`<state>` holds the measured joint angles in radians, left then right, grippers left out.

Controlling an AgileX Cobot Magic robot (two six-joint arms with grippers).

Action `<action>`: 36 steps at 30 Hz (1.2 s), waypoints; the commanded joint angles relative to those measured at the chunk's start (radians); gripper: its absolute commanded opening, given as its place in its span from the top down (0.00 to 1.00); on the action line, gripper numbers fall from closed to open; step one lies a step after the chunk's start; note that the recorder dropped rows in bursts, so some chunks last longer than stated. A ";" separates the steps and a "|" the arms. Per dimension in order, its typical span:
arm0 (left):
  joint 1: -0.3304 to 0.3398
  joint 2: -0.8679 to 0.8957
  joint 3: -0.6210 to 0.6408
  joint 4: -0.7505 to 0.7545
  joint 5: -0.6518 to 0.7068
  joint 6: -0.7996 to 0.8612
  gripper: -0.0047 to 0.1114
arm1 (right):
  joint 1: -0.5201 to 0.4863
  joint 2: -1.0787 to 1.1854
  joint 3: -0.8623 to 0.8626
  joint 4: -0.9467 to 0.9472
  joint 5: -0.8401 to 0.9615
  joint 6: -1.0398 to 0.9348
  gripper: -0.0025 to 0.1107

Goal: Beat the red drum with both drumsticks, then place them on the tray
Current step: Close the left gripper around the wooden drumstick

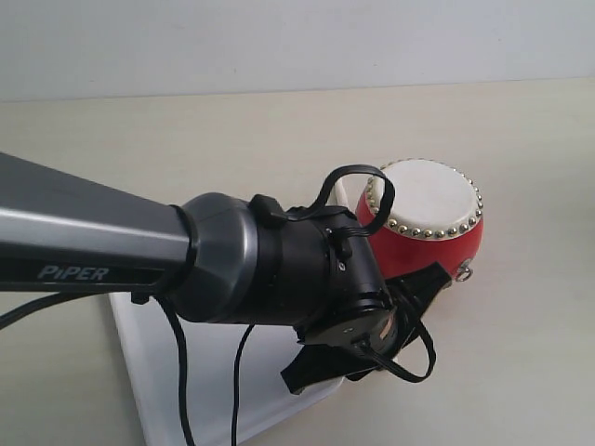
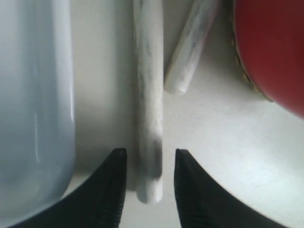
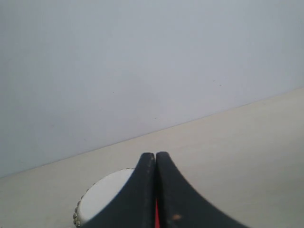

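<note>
I read left gripper (image 2: 150, 156) jaws partly open, straddling one slim pale wooden drumstick (image 2: 148, 95) on the tabletop (image 2: 228, 156); right gripper (image 3: 155, 157) jaws pressed together.

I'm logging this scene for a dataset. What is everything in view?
red drum: one, red with cream head, on the table beside the tray.
drumsticks: two, pale cream, lying between tray and drum; the other is nearer the drum.
tray: one, white, below the left arm.
table: one, cream.
wall: one, pale grey, behind.
left arm: one, dark grey.
left hand: black, open astride one stick.
right hand: black, shut.
</note>
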<state>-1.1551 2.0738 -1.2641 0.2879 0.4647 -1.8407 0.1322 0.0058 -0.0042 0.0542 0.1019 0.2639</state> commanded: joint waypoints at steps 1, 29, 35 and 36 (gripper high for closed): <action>0.002 -0.003 -0.006 -0.005 0.011 0.004 0.66 | -0.004 -0.006 0.004 -0.007 -0.014 -0.001 0.98; 0.016 0.025 -0.006 -0.017 0.008 0.004 0.67 | -0.004 -0.006 0.004 -0.005 -0.014 -0.001 0.98; 0.016 0.025 -0.006 -0.017 0.016 0.004 0.72 | -0.004 -0.006 0.004 -0.005 -0.014 -0.001 0.98; 0.016 0.025 -0.006 -0.017 0.017 0.004 0.76 | -0.004 -0.006 0.004 -0.005 -0.014 -0.001 0.98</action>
<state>-1.1428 2.0920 -1.2699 0.2796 0.4624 -1.8388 0.1322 0.0058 -0.0042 0.0542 0.1019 0.2639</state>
